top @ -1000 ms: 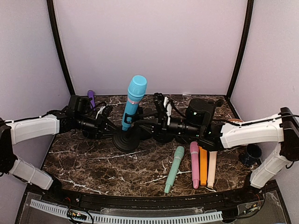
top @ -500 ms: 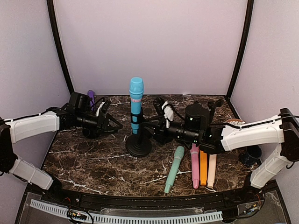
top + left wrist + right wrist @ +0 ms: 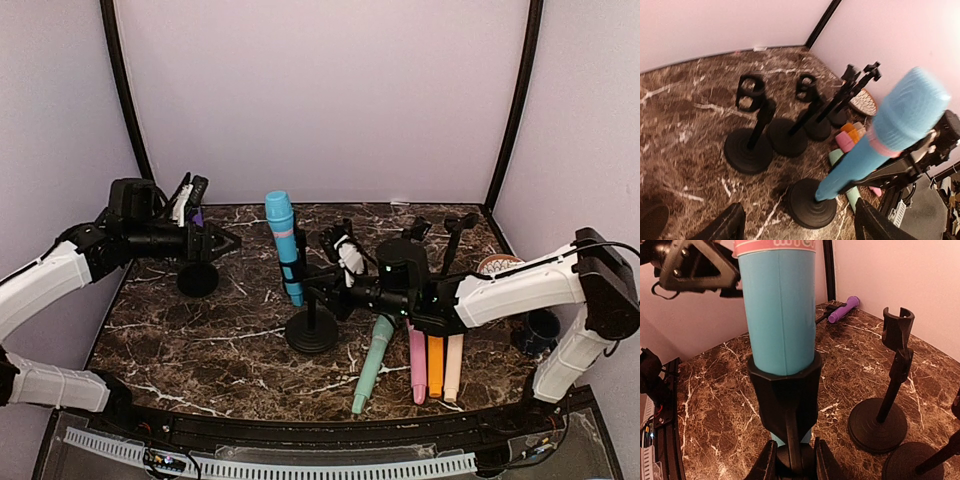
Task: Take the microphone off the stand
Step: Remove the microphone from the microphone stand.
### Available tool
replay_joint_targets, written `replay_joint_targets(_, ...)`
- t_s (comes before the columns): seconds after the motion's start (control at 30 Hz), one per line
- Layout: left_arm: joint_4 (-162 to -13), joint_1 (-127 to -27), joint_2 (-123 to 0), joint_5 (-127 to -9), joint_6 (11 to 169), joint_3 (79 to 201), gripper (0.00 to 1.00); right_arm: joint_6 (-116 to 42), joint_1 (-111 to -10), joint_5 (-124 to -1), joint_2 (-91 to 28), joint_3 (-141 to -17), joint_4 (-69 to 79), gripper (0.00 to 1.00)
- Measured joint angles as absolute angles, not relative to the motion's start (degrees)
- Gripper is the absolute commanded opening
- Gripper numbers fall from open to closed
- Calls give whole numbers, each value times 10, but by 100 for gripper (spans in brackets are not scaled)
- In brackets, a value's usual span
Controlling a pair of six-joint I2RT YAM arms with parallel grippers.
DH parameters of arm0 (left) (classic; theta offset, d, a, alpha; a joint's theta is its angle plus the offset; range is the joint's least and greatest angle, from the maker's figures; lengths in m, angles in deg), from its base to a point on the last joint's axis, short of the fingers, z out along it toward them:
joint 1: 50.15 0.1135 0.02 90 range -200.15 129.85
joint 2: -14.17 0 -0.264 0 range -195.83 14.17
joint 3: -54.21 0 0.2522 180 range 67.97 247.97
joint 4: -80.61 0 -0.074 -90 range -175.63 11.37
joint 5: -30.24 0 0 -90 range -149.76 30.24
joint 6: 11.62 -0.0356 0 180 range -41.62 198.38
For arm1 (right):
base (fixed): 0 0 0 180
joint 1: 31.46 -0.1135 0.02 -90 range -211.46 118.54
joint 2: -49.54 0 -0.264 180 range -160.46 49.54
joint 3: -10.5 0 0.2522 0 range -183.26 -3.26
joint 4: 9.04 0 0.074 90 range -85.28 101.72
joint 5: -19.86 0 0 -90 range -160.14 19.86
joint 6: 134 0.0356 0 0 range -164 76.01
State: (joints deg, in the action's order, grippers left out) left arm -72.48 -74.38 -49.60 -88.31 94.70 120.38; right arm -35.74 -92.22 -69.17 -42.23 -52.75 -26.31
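The blue microphone (image 3: 283, 245) is not out yet. It sits in the clip (image 3: 785, 385) of its stand (image 3: 311, 332), near the middle of the marble table (image 3: 200, 350). The right gripper (image 3: 794, 460) reaches in low, its 2 fingers (image 3: 767, 462) clamped on the stand's post just under the clip. To me that looks like bracing, though the base moves with the gripper.

The left gripper (image 3: 225, 243) hovers well apart from the microphone, off to its left. Its fingers (image 3: 727, 225) are spread wide with nothing between them.

I'd judge this the moment just ahead of the pull, with the stand held and the taking hand free. The next move calls for the left gripper to come across to the bare barrel above the clip and close on it. It should then draw the microphone out along its own length, not sideways, or the stand will tip with it.

The microphone's long axis is close to upright. Its rounded head is on top and its tail goes down through the clip. From overhead the head leans a little toward the left arm's side and the back wall.
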Motion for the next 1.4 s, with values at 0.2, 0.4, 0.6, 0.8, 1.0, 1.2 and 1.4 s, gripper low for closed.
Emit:
replay_joint_targets(0.2,-809,-744,-481,-967,920,1217,79,-361,-922,-689,-474,-534,-298,0)
replay_joint_targets(0.4,-867,-749,-518,-1039,902,1217,87,-387,-922,-687,-502,-540,-321,0)
replay_joint_targets(0.6,-904,-772,-570,-1051,876,1225,91,-401,-922,-691,-513,-542,-330,0)
replay_joint_targets(0.8,-904,-820,-628,-1031,828,1253,85,-405,-922,-692,-516,-547,-330,0)
replay_joint_targets(1.0,-927,-828,-629,-976,807,1252,47,-405,-922,-702,-517,-547,-330,0)
replay_joint_targets(1.2,-953,-828,-629,-961,800,1244,19,-407,-922,-714,-518,-550,-324,0)
replay_joint_targets(1.4,-961,-823,-629,-975,799,1240,6,-405,-925,-731,-519,-568,-291,0)
